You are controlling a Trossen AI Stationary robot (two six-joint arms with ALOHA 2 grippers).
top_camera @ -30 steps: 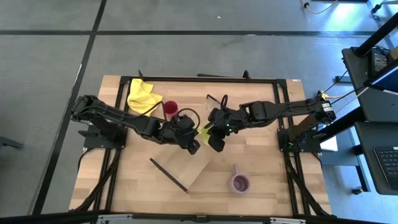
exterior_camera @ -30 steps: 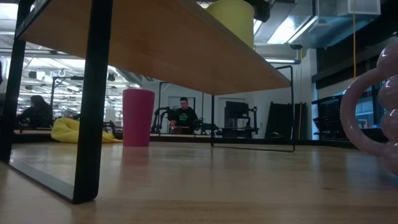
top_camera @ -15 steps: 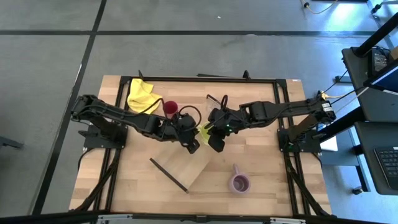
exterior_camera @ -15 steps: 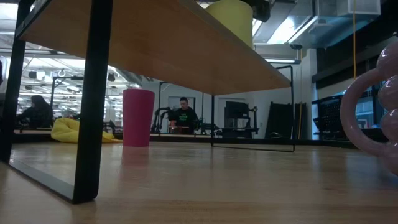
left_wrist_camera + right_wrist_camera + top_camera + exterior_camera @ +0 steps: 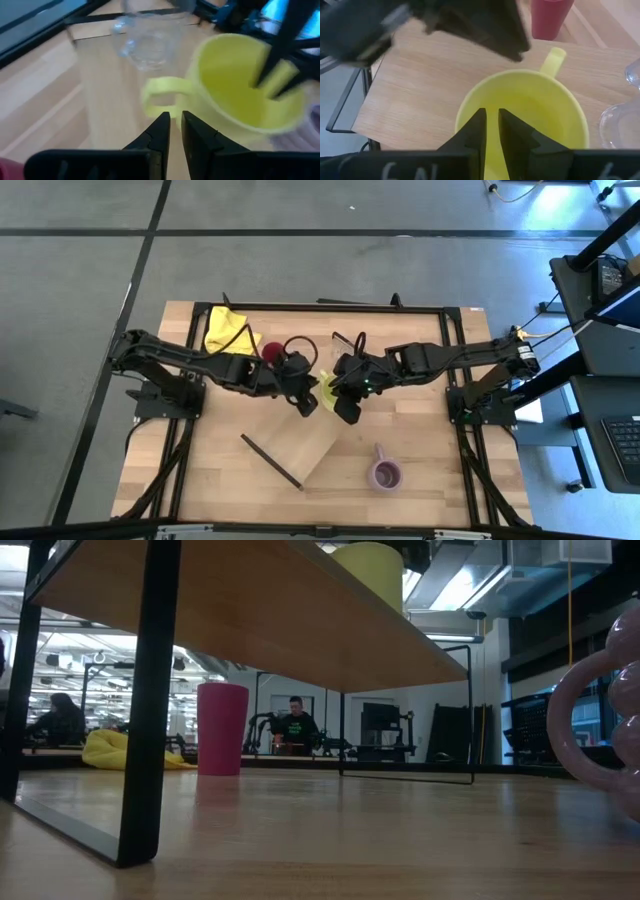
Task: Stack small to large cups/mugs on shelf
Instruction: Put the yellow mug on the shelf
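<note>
Your right gripper (image 5: 491,131) has both fingers over the opening of the yellow mug at the shelf's (image 5: 318,448) far end, not holding it. Your left gripper (image 5: 174,131) sits just beside the mug handle (image 5: 159,95), fingers narrow with a thin gap and nothing between them. From above, both fingertip pairs are hidden under the wrists. The left arm covers part of the red tumbler (image 5: 271,352); a second ago the tumbler's rim was fully exposed, and the left wrist has since shifted toward the table's far side. The purple mug (image 5: 385,474) stands on the table, well apart; the low view cuts it off.
</note>
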